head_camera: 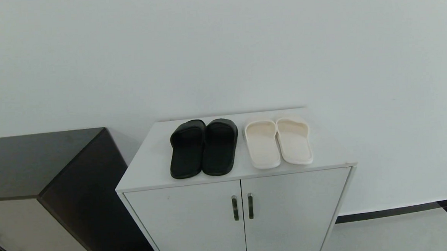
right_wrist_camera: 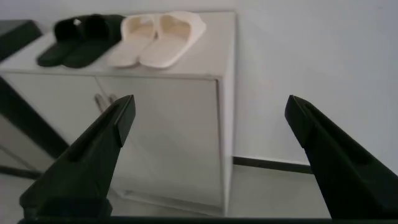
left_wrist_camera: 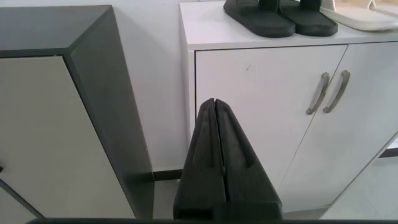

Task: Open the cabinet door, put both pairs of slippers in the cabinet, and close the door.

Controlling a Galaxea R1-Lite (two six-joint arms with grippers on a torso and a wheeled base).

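White, smooth-faced cabinet (head_camera: 149, 164) stands shut; a hard tug on a door could slide both pairs off its flat top. Matte black slippers (head_camera: 203, 147) lie there, moulded cream slippers (head_camera: 278, 141) at their three o'clock. Left gripper (left_wrist_camera: 216, 106) is pinched closed, right gripper (right_wrist_camera: 209, 107) spread wide. Slim metal handles (head_camera: 235, 208) sit at the slippers' six o'clock.

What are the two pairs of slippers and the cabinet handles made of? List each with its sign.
Matte black slide slippers: likely moulded rubber or foam, judging by the dull one-piece shape. Cream slide slippers: seemingly the same, smooth and seamless. Slim grey bar handles: probably brushed metal, given the soft sheen.
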